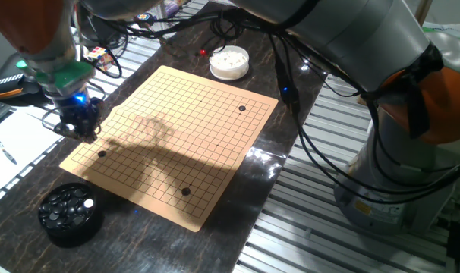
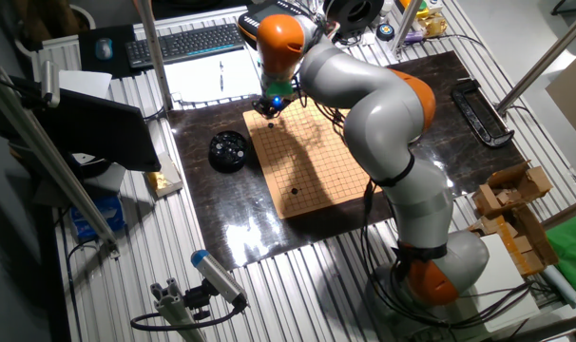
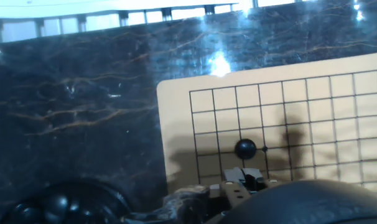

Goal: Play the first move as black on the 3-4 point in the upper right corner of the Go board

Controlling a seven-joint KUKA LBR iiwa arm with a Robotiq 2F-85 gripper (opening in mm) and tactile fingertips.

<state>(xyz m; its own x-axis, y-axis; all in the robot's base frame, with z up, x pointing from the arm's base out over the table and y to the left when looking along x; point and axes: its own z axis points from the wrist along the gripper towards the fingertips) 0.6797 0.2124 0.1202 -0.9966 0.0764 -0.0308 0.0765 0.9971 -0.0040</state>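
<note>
The wooden Go board (image 1: 177,129) lies on the dark marble table. A black stone (image 1: 102,153) rests on the board near its left corner, one line from the star point; it also shows in the hand view (image 3: 245,148) and in the other fixed view (image 2: 272,124). My gripper (image 1: 86,133) hovers just above and behind that stone without touching it. In the hand view its fingertips (image 3: 233,185) show at the bottom edge, slightly apart and holding nothing. The gripper also shows in the other fixed view (image 2: 272,110).
A black bowl (image 1: 70,214) of black stones stands off the board's near-left corner. A white bowl (image 1: 230,62) of white stones stands beyond the far corner. Two more black stones (image 1: 241,108) (image 1: 186,192) lie near other corners. Cables and a keyboard (image 2: 188,43) lie behind.
</note>
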